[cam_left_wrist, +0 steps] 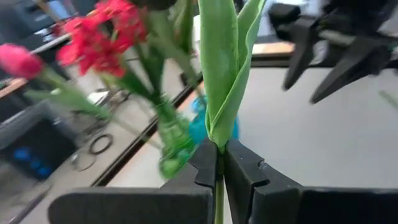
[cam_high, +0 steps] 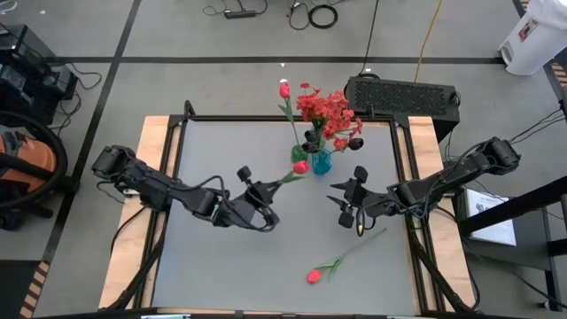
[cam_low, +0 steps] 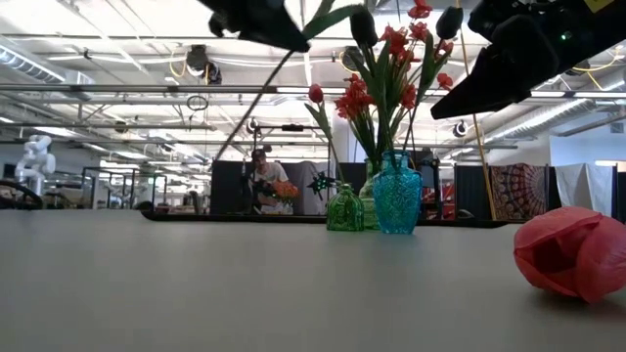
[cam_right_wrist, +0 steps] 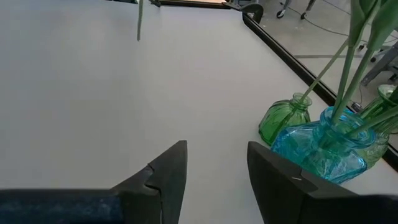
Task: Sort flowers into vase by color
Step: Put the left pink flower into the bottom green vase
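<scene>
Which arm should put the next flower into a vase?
Left. The left gripper is already shut on a tulip stem, its bud beside the vases. The right gripper hangs open and empty near them; another tulip lies on the table.

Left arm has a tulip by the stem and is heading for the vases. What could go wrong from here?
1. The left gripper pinches only the thin stem of the tulip, so it may swivel or slip.
2. The green vase and blue vase stand close together and are crowded with flowers; a miss could tip one.
3. The open right gripper waits nearby, so the arms could clash.
</scene>
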Action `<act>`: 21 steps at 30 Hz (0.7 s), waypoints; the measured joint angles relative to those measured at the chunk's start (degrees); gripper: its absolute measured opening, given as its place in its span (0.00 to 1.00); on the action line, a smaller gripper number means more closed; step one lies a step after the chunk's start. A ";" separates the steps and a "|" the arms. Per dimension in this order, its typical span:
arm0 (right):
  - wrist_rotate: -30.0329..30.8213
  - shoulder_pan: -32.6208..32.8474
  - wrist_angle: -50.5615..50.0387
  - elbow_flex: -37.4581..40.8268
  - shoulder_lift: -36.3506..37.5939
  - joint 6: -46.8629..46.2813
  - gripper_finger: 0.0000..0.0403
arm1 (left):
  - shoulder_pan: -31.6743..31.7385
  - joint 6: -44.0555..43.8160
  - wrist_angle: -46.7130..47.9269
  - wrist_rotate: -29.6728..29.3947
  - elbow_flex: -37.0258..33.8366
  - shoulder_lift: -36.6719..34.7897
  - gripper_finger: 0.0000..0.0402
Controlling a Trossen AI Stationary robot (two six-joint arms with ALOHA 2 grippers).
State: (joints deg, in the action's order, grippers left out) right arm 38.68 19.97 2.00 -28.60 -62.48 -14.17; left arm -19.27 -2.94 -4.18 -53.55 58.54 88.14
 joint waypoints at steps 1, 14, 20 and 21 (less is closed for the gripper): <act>0.00 0.01 0.07 -0.02 0.00 -0.02 0.40 | 0.30 0.76 -1.16 1.17 0.00 0.01 0.04; 0.00 0.00 0.37 0.00 0.00 -5.16 0.40 | 1.62 6.07 -11.89 4.02 -4.07 -0.27 0.04; -0.08 0.02 0.41 0.00 0.00 -7.45 0.40 | 1.61 6.45 -19.37 4.01 -11.36 -4.63 0.04; -0.09 0.02 0.40 0.00 0.00 -7.64 0.40 | 1.50 6.47 -20.68 4.01 -12.79 -5.60 0.04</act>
State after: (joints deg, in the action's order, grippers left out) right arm 38.59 19.99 2.40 -28.60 -62.48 -21.81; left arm -17.77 3.53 -24.86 -49.54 45.76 82.54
